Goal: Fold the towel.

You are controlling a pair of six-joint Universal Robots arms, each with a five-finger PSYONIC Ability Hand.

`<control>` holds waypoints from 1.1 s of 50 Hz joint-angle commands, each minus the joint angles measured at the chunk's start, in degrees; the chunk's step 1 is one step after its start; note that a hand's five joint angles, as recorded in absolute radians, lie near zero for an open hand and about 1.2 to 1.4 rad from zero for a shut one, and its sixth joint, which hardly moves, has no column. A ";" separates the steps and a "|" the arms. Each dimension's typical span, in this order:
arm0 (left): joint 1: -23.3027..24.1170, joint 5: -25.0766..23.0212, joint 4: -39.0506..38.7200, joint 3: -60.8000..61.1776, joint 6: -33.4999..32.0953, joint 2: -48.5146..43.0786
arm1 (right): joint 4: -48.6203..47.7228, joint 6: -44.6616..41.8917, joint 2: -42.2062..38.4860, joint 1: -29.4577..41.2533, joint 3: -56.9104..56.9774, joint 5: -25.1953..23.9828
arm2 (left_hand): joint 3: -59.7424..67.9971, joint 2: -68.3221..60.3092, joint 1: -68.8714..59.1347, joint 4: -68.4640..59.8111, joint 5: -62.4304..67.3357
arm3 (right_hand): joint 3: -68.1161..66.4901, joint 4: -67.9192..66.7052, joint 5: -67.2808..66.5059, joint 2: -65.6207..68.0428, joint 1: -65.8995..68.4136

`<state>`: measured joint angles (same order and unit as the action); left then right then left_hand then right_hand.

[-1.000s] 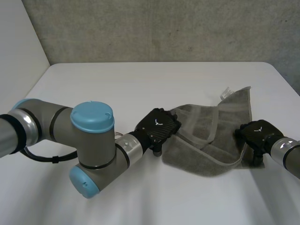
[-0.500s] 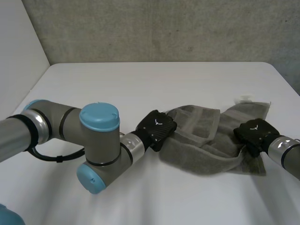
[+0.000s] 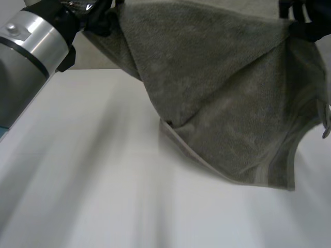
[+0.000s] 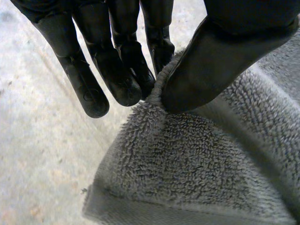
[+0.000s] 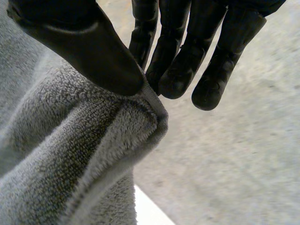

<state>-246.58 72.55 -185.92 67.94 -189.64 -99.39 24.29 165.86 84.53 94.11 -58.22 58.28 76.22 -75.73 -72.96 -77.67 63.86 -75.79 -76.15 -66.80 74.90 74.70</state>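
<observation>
Since a moment ago, both hands have risen from table level to the upper edge of the head view, and the towel point(image 3: 222, 98), which then lay crumpled on the table point(image 3: 103, 196) between them, has been lifted with them and now hangs spread in front of the camera. Left hand point(image 3: 95, 15) is at the towel's upper corner on the robot's left, with the left arm point(image 3: 26, 57) close to the camera below it. Right hand point(image 3: 302, 18) is at the opposite upper corner. Between the two hands the top edge runs roughly level, and the cloth drops from it in slack diagonal folds towards a hemmed lower border. That border hangs low over the table, nearer the right side. Whether it touches the surface cannot be determined. In the left wrist view the fingers point(image 4: 117, 70) are nearly straight and close together, and the thumb presses the towel's edge against their tips, so the cloth is pinched at the fingertips while the rest falls away below the hand. In the right wrist view the fingers point(image 5: 178, 61) are likewise extended, with the thumb clamping a doubled fold of the towel's corner against them. A grey wall point(image 5: 234, 154) stands behind both hands.
</observation>
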 commanded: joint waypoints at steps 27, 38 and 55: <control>-4.69 -0.22 4.25 12.56 -14.00 -19.87 | 11.22 -24.79 -27.47 14.00 -0.97 14.57 | 3.78 -4.27 -7.04 -2.33 6.14 | -4.21 -3.85 -3.20 5.10 5.30; -3.38 8.31 -11.13 -30.68 -1.26 -23.83 | -20.36 -5.85 -34.44 18.92 42.48 23.96 | 3.78 -4.27 -7.04 -2.33 6.14 | -4.21 -3.85 -3.20 5.10 5.30; -8.21 4.26 -20.10 -2.11 13.25 -14.95 | -24.57 -0.18 -21.25 18.57 9.84 13.01 | 3.78 -4.27 -7.04 -2.33 6.14 | -4.21 -3.85 -3.20 5.10 5.30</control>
<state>-252.22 81.88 -206.63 49.71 -175.41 -115.42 -4.70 166.86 61.54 112.94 -37.06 76.52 76.58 -76.20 -73.36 -77.93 64.11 -76.14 -76.47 -67.31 75.81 77.06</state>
